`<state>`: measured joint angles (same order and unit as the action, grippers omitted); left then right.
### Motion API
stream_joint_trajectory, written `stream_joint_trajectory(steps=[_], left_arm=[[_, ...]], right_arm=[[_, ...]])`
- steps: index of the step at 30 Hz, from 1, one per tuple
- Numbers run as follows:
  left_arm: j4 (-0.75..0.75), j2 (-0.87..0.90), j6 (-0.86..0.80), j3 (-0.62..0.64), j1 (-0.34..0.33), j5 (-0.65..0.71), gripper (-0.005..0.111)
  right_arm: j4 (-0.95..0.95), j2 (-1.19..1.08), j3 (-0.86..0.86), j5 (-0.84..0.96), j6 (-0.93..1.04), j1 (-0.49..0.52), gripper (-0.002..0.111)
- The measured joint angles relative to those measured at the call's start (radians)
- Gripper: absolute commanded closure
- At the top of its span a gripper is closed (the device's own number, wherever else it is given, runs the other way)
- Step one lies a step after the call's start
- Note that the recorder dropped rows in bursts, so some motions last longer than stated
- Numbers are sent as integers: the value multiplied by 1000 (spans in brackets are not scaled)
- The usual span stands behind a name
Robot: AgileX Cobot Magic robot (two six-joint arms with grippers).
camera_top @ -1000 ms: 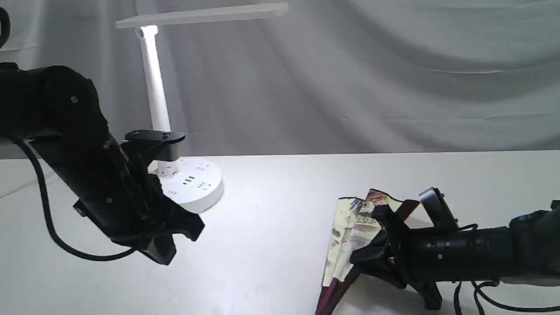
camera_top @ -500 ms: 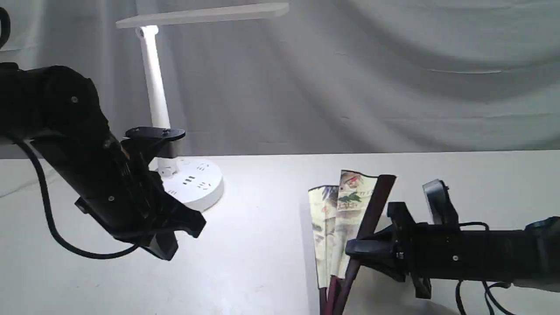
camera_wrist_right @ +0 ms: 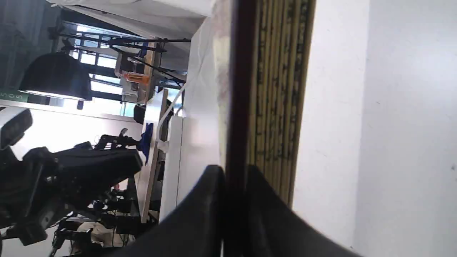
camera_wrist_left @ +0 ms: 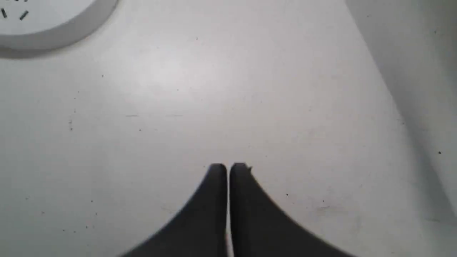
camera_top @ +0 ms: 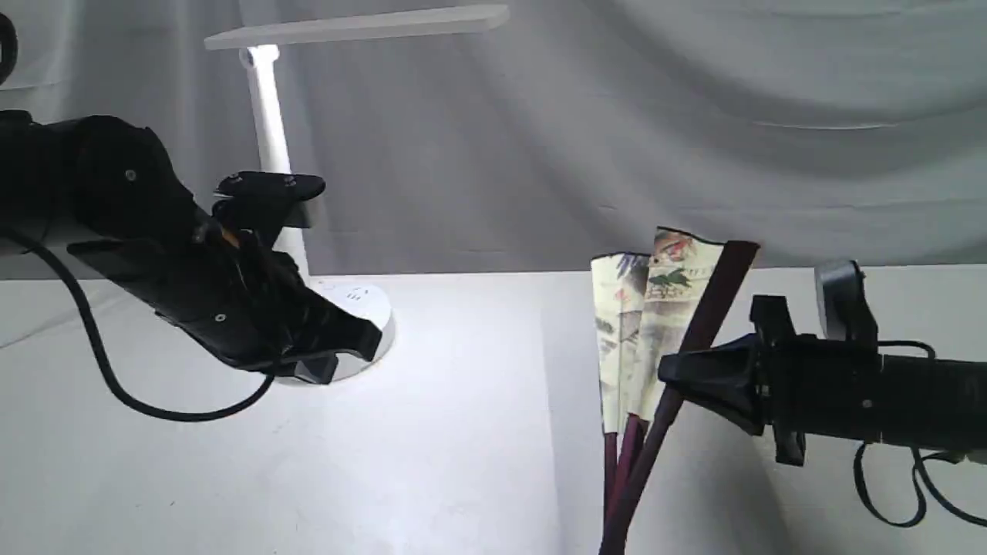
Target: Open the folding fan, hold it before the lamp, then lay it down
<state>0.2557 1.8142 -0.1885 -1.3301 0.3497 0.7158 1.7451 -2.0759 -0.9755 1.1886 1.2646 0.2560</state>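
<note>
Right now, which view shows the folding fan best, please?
The exterior view: the folding fan appears nearly whole, in the right tool. Right wrist shows only a guard stick and pleat edges; left wrist shows none.

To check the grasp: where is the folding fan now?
In the exterior view the folding fan is held nearly upright on the right side, its guard stick pinched by the right gripper, well apart from the lamp.

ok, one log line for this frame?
right gripper: shut on folding fan, near-upright, barely spread | left gripper: shut, empty, above table | lamp: behind left gripper
</note>
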Motion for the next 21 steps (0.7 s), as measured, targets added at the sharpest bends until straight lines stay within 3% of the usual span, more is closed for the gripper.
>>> stream_joint_trajectory(steps=[9,21], left_arm=[[62,0,-141,8,0,-44,103],[67,0,-179,175,0,-539,104]], right_arm=[[-24,57,0,12,3,2,108],[-50,57,0,12,12,2,108]])
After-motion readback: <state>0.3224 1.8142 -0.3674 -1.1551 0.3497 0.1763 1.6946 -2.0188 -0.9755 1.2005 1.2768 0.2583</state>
